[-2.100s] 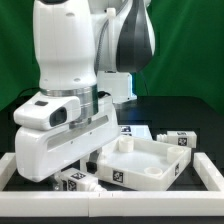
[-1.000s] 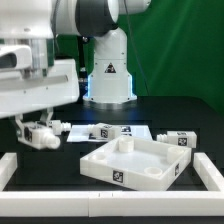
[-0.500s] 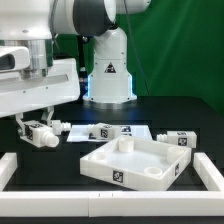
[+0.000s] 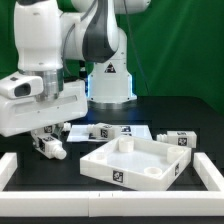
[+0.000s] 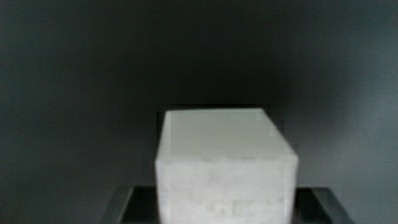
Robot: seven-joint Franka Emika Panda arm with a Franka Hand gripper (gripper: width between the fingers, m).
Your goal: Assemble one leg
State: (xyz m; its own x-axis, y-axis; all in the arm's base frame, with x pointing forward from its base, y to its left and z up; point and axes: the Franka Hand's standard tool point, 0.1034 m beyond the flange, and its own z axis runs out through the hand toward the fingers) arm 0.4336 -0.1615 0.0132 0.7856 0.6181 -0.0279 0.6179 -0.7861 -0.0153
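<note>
small white blocky plastic leg [image 4: 53, 150], pinched tight in the end effector [image 4: 45, 143], low near the black counter [image 4: 180, 108], on the exterior view's left of the flat white square panel [image 4: 140, 162]

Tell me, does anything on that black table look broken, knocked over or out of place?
Nothing looks broken or spilled. The small white plastic leg sits tilted in the gripper, but it is gripped, not fallen. The large flat white square panel lies flat and whole.
</note>
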